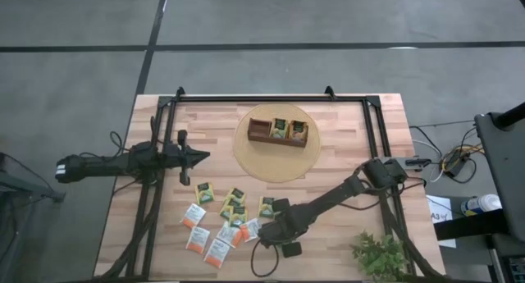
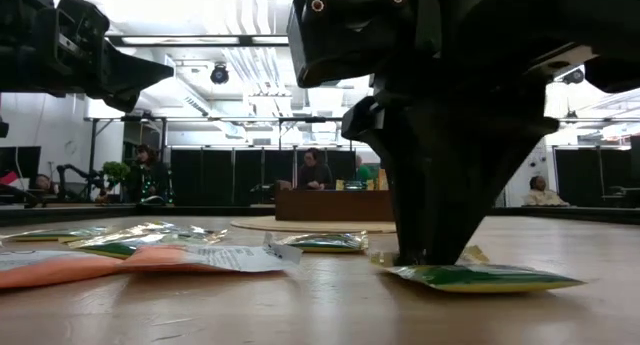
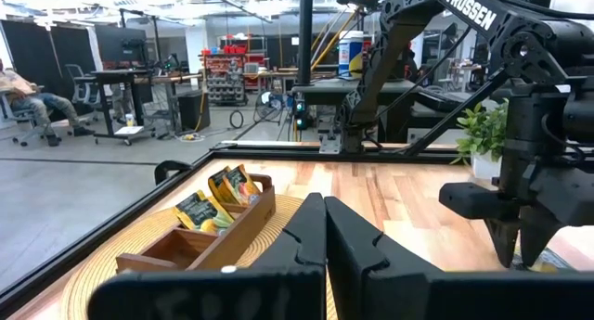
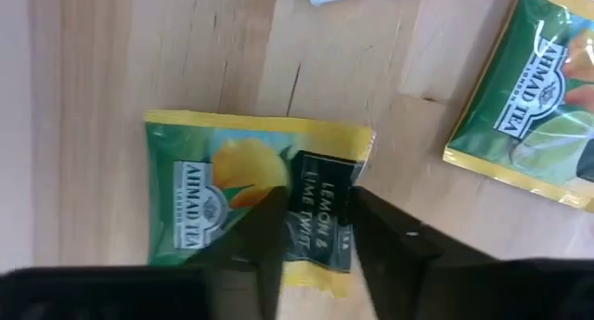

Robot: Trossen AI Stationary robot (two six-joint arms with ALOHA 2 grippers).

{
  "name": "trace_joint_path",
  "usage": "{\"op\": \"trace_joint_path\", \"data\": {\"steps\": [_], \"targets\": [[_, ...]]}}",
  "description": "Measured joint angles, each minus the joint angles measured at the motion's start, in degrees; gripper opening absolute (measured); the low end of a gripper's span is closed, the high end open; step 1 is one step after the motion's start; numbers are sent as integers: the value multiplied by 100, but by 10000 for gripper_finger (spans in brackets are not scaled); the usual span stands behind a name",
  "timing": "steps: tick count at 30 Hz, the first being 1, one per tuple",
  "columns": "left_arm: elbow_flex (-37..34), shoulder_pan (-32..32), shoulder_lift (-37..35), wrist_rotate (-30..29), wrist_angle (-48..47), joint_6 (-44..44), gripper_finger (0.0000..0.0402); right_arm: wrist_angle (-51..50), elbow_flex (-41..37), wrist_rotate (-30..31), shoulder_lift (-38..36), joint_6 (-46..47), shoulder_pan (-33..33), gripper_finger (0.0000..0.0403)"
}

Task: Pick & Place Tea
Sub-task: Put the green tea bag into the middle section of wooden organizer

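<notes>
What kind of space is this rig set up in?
Probably a robotics lab or workshop. Beyond the wooden table are workbenches on a bare concrete floor, stocked shelving further back, and a seated person; more people sit at desks across the room.
</notes>
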Motion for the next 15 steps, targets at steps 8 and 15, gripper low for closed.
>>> {"op": "trace_joint_path", "data": {"steps": [8, 15], "targets": [[0, 1, 0, -1, 2, 0, 0, -10, -6, 64, 0, -93, -2, 12], [0, 0, 0, -1, 5, 1, 0, -840, 229, 793, -183, -23, -61, 8]]}}
